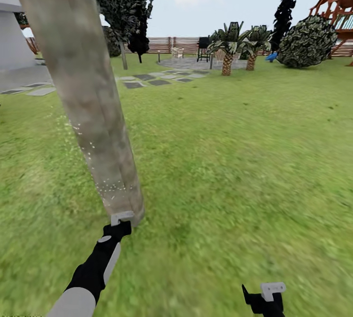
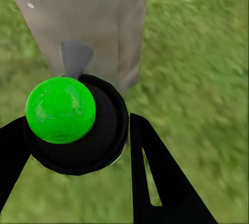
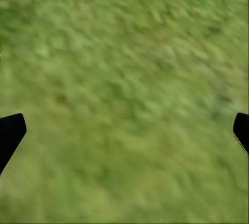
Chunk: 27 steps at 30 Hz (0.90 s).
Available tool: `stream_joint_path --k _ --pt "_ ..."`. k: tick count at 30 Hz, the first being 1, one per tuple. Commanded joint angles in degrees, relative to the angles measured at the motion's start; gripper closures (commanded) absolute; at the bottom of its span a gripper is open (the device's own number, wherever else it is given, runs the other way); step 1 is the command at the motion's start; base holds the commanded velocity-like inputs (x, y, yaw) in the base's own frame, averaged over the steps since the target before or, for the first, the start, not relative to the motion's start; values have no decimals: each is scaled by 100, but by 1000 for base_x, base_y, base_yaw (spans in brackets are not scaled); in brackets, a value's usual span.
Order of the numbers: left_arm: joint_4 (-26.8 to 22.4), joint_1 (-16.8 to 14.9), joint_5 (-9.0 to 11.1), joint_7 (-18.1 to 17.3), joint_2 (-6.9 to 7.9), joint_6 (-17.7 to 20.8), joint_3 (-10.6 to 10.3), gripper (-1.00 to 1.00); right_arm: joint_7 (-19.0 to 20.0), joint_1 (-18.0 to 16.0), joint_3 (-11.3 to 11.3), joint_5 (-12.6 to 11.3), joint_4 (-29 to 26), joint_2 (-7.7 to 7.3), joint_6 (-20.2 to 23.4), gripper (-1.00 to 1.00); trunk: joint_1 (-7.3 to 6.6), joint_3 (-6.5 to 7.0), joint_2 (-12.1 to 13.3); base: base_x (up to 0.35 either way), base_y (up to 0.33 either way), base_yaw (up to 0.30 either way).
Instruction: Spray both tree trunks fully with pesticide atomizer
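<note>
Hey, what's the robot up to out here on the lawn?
It's spraying a tree. The left gripper is shut on the pesticide atomizer, a dark round body with a bright green cap here, held close to the base of the thick mottled tree trunk. Fine whitish pesticide specks dot the lower trunk, mostly along its left edge, so coverage looks partial. The right gripper is open, hanging over bare grass and holding nothing.
</note>
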Motion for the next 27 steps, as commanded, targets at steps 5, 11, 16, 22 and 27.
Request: stream_joint_path --k 5,11,16,22,27 --pt "91 -1 3 2 -2 -174 7 100 0 0 0 0 0 0 0 -100 0 0 0 50 -260 277" --pt "93 0 -6 589 -11 -177 -3 100 0 0 0 0 0 0 0 -100 0 0 0 1 -271 278" --pt "93 0 2 729 -17 -178 -12 100 0 0 0 0 0 0 0 -100 0 0 0 0 -271 208" --pt "96 -5 3 732 -21 -178 -12 100 0 0 0 0 0 0 0 -100 0 0 0 0 -271 12" --pt "102 0 3 730 -26 -178 -10 100 0 0 0 0 0 0 0 -100 0 0 0 0 -271 180"
